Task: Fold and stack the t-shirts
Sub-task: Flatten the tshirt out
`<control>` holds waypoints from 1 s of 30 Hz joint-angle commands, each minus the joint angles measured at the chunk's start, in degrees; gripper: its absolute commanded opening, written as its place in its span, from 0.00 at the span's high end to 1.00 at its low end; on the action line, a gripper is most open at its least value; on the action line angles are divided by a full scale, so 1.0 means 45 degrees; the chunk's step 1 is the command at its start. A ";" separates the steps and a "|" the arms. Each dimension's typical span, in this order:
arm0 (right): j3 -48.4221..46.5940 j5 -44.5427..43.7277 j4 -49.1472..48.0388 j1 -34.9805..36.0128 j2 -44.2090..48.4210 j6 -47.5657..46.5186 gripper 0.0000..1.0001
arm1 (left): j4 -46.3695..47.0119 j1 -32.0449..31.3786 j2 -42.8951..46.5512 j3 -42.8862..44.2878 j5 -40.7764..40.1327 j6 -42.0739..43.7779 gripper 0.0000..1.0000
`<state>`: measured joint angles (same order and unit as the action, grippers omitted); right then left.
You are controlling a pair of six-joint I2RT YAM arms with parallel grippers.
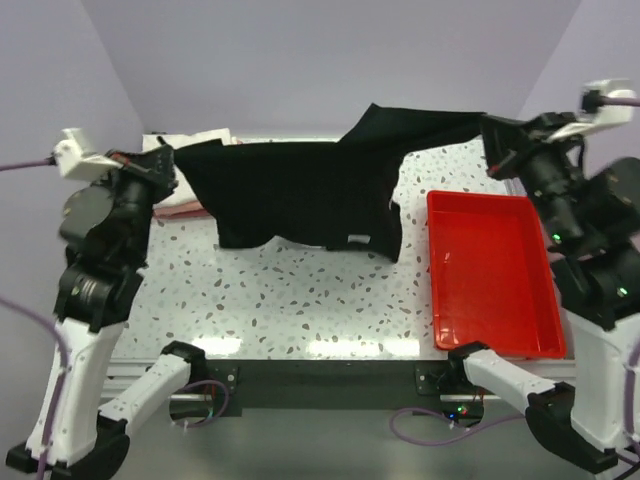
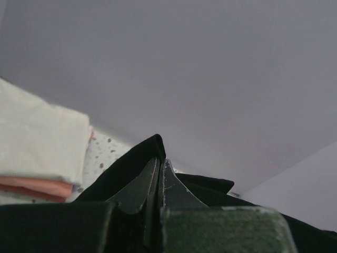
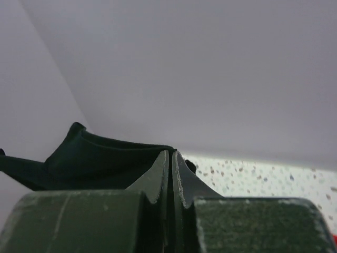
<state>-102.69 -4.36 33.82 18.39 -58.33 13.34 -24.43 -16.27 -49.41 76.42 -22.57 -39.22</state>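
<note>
While the black t-shirt point(image 1: 300, 190) is pinched unfolded by left tool point(image 2: 160, 163) and right tool point(image 3: 171, 155) — folded shirts point(image 2: 39, 142) are already stacked.

Legible text: none in any of the three views.
Black t-shirt point(image 1: 300, 190): carries the only label-like marks, seen from the top camera.
White label point(image 1: 352, 237): on the lower hem, about 5 o'clock on the cloth; too small to read.
Second white tag point(image 1: 391, 204): on the right edge, about 3 o'clock on the cloth; a mere speck, with no lettering resolvable.
Wrist views: show no writing.
</note>
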 commanded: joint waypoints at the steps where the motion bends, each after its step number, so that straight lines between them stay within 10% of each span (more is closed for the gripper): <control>1: -0.2443 0.0851 0.1076 -0.0083 0.0344 -0.0641 1.00 | 0.1033 0.0042 0.1524 0.1335 0.0754 0.0785 1.00; 15: -0.6789 0.1496 0.2015 -0.0064 0.0617 -0.1109 1.00 | -0.0022 0.0588 0.2015 0.6376 0.2535 0.2114 1.00; 30: -0.1967 -0.2856 -0.0718 -0.0083 -0.3436 -0.2847 1.00 | 0.2983 0.0589 -0.3073 0.0467 -0.1950 0.3620 1.00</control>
<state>-116.16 -5.87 35.46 18.35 -65.04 4.78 -15.16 -14.26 -54.83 85.93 -19.46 -25.78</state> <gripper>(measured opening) 0.014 0.018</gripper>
